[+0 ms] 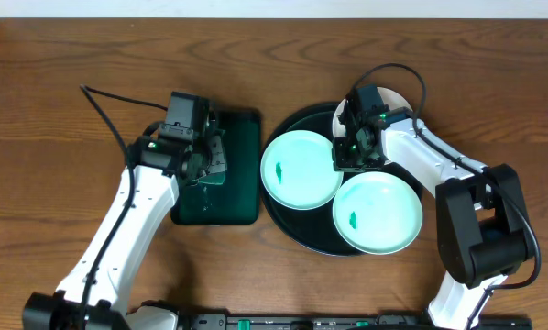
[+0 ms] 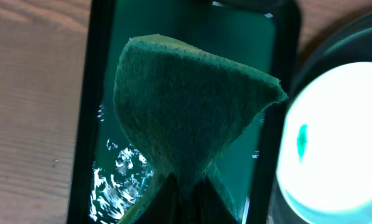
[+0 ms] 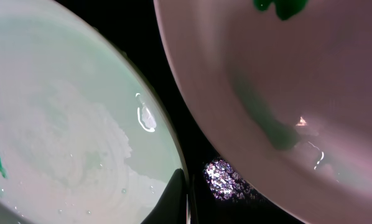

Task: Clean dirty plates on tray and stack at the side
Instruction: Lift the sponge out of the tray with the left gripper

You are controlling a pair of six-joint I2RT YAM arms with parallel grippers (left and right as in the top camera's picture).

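The table [image 1: 72, 55] is warm brown wood with darker streaked grain. The tray [image 1: 292, 225] is plain black. On it, the nine o'clock plate [image 1: 301, 169] and the five o'clock plate [image 1: 377, 213] are pale mint, each marked with one small bright green smudge. The one o'clock plate [image 1: 400, 99] looks whiter, faintly pink up close, and also carries a green smear. The rectangular tray [image 1: 242, 197] is dark glossy green with white glints. The sponge [image 2: 186, 112] is deep matte green, finely flecked.
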